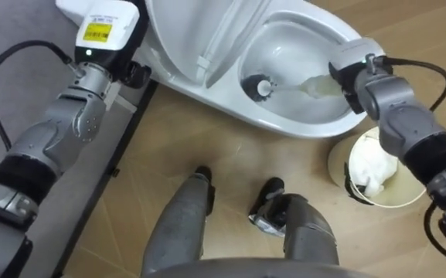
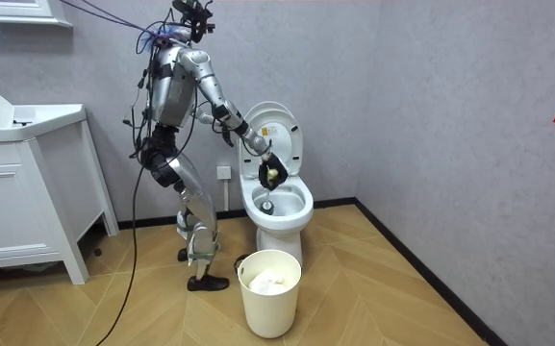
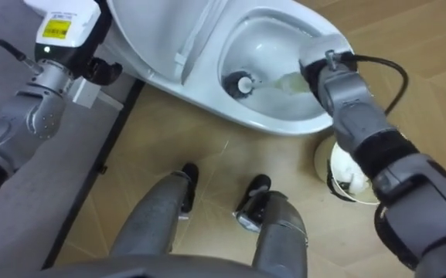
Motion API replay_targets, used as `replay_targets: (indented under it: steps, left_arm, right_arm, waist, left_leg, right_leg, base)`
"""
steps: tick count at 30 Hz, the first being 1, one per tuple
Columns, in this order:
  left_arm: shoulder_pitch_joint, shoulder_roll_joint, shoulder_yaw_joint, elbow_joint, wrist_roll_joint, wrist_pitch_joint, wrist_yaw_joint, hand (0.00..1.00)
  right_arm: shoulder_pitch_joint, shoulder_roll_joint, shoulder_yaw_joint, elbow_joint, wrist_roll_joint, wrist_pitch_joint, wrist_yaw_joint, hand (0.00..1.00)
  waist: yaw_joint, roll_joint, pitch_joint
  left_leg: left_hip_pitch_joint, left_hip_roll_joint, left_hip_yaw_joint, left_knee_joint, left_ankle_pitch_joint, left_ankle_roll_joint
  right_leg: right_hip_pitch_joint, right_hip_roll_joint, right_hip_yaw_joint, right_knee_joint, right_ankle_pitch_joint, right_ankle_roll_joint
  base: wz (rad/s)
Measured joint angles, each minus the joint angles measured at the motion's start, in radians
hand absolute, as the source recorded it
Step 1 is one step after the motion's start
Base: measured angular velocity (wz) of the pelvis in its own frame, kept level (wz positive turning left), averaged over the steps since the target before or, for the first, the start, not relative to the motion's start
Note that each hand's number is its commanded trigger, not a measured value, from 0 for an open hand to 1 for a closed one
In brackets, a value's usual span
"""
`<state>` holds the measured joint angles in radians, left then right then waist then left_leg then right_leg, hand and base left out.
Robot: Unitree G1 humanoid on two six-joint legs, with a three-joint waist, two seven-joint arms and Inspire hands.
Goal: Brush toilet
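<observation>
Left hand (image 1: 130, 73) sits up by the side of the toilet (image 1: 284, 123), idle, touching nothing that I can make out; can't tell if it is wide or closed. White tag on its back carries a yellow label (image 1: 99, 32) with dark print, too small to read. No other writing legible anywhere.

Seat and lid (image 1: 207, 46) are up, bowl exposed.

Brush (image 1: 260, 87): dark round head sits low in the bowl, at or near the drain, with a pale translucent handle running right and up to the right hand (image 1: 352, 73). Right hand is curled round that handle, poised over the bowl's right rim.

Waste bin (image 1: 377, 174), with white stuff inside, stands on the wood floor just right of the toilet, near the robot's right foot. Robot stands facing the bowl, leaning in.

Progress, my read: brush is grasped and already in the bowl, so scrubbing is the step in hand. Only the bottom is being reached now. Left to do: work the side walls and under the rim, then lift the brush out. No brush holder spotted. Can't judge how clean the bowl is.
</observation>
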<state>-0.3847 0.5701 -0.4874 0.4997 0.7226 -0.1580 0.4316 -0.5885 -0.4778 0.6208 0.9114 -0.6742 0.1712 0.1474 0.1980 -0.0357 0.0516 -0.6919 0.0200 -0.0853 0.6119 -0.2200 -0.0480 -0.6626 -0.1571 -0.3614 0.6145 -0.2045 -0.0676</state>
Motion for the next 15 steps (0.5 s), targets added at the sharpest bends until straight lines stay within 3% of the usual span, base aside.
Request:
replay_targets:
  steps: [3,6,9,12,15]
  left_arm:
    - [-0.007,-0.002,0.012,-0.020,0.019,0.005,0.038,0.00]
    - [-0.017,-0.001,0.023,-0.033,0.037,0.007,0.072,0.00]
    - [-0.027,-0.002,0.021,-0.039,0.038,0.008,0.076,0.00]
    - [-0.047,-0.004,0.021,-0.037,0.036,0.020,0.056,0.00]
    - [-0.061,-0.006,0.020,-0.035,0.037,0.032,0.033,0.00]
  right_arm:
    - [-0.008,0.030,-0.077,0.127,0.243,-0.040,-0.066,1.00]
    - [-0.019,0.032,-0.165,0.179,0.364,-0.073,-0.132,1.00]
    - [-0.045,0.023,-0.184,0.223,0.372,-0.087,-0.170,1.00]
    - [-0.062,0.016,-0.184,0.219,0.341,-0.089,-0.173,1.00]
    - [-0.062,0.012,-0.179,0.183,0.263,-0.089,-0.177,1.00]
  waist:
    - [-0.003,-0.027,0.0175]
    - [-0.020,-0.040,0.0252]
    - [-0.047,-0.040,0.0266]
    - [-0.062,-0.048,0.0341]
    - [-0.061,-0.042,0.0367]
  left_leg:
    - [-0.021,0.000,-0.001,0.006,0.000,0.001]
    - [-0.066,-0.014,-0.001,0.019,0.006,0.009]
    - [-0.088,-0.028,0.000,0.048,0.010,0.017]
    - [-0.089,-0.041,0.001,0.052,0.012,0.025]
    - [-0.089,-0.042,0.003,0.049,0.014,0.027]
  right_leg:
    - [-0.019,0.000,0.000,0.011,0.000,0.000]
    - [-0.065,-0.021,-0.001,0.039,-0.002,0.000]
    - [-0.079,-0.045,-0.008,0.069,-0.013,0.008]
    - [-0.083,-0.061,0.002,0.079,-0.022,0.016]
    - [-0.081,-0.054,0.001,0.068,-0.016,0.026]
  base:
    - [0.00]
    - [0.11]
    - [0.22]
    - [0.11]
    - [-0.04]
